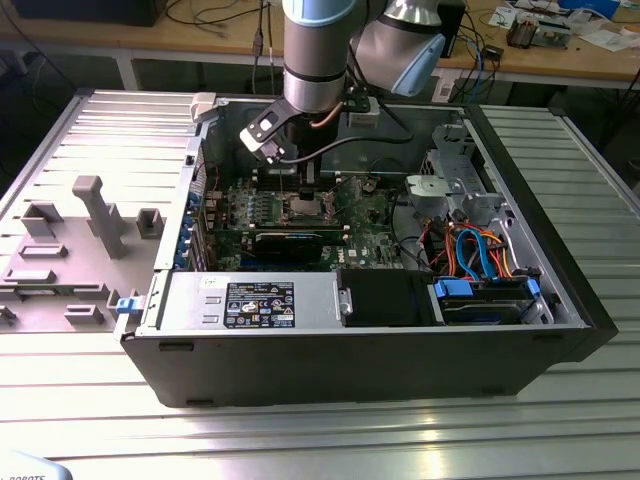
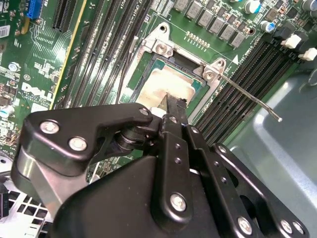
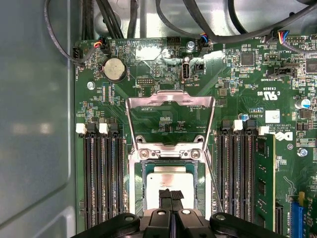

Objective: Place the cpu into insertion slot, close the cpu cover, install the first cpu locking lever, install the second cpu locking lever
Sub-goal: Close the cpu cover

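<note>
The cpu (image 3: 171,179), a silvery-tan square, lies flat in the insertion slot (image 3: 139,171) on the green motherboard; it also shows in the second wrist view (image 2: 166,82). The cpu cover (image 3: 171,101), a silver frame, stands swung up and open behind the slot. My gripper (image 3: 171,193) is shut, with its narrow tips (image 2: 176,106) together just over the chip's near edge and nothing held between them. One thin locking lever (image 2: 247,96) sticks out unlatched beside the slot. A second thin lever (image 2: 126,59) rises on the other side.
The arm (image 1: 315,50) reaches down into an open computer case (image 1: 350,350). Long memory slots (image 3: 104,178) flank the socket on both sides. A black card (image 1: 290,240), drive cage (image 1: 455,185) and coloured cables (image 1: 480,250) fill the case toward the exterior view's right.
</note>
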Controlling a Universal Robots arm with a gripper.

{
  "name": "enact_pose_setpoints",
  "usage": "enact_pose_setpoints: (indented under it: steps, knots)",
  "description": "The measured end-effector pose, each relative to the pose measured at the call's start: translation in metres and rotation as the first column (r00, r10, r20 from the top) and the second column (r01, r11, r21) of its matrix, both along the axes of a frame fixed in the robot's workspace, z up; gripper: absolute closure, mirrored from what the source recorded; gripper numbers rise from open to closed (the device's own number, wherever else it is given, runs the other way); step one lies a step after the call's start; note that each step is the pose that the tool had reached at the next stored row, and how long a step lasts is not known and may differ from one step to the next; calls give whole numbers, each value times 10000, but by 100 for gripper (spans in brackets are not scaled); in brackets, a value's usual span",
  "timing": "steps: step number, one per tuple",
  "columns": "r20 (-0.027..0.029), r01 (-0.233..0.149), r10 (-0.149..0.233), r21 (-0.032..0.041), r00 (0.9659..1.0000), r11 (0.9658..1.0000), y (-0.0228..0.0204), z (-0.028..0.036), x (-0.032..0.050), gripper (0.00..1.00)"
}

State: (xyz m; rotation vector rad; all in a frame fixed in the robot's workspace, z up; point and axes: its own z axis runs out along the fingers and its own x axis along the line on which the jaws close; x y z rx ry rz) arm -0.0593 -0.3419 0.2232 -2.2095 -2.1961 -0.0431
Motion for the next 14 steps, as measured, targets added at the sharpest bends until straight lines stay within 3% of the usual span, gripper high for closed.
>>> enact_pose_setpoints:
  steps: [9, 14]
  knots:
    - [-41, 0, 0, -2, 10000, 10000, -1, 49, 0, 89]
    - [-56, -1, 1, -1, 10000, 10000, 0, 113, 0, 89]
